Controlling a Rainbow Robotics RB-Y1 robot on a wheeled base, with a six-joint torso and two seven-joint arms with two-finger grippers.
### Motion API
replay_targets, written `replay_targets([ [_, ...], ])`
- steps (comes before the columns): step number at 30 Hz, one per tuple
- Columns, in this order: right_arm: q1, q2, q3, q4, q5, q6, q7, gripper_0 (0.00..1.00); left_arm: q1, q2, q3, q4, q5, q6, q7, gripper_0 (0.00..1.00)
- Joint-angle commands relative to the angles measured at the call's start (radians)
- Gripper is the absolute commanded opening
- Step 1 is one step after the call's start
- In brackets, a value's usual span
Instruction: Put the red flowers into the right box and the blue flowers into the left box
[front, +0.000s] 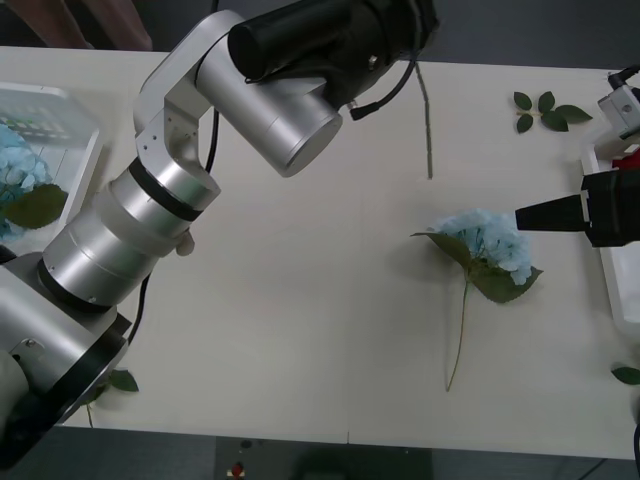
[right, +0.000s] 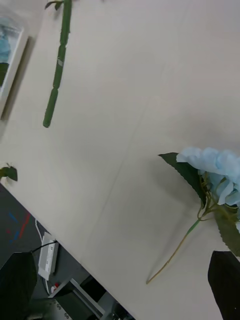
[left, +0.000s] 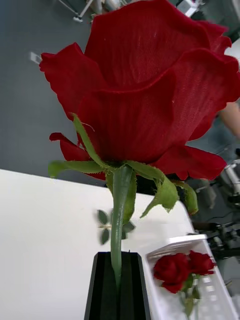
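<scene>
1. Pale bench (front: 300, 330) is spread w/ loose stems; left box (front: 75, 140) already holds blue heads.
2. Left claw (left: 119, 287) is clenched on a red rose (left: 145, 95), held high, stem upright.
3. Right box (left: 200, 250), w/ roses inside, is seen below the rose, at the table's right side.
4. Right claw (front: 548, 214) is spread apart, just beside the blue hydrangea (front: 490, 245); its stem runs twd the near edge.

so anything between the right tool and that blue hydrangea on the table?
Nothing visible. The right tool hovers at the pale blue fabric hydrangea's head; only bare cream tabletop lies around it.
</scene>
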Motion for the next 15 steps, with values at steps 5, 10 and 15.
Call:
replay_targets([
  [5, -0.073, 0.027, -0.022, 0.009, -0.122, -0.017, 0.038, 1.00, -0.107, -0.086, -0.033, -0.033, -0.031, -0.021, 0.081, 0.00],
  [10, -0.119, 0.031, -0.022, 0.067, -0.182, -0.028, 0.049, 1.00, -0.108, -0.101, -0.060, -0.033, -0.031, -0.061, 0.102, 0.00],
  [15, -0.151, 0.039, -0.015, 0.098, -0.191, -0.050, 0.053, 1.00, -0.110, -0.115, -0.074, -0.033, -0.035, -0.082, 0.122, 0.00],
])
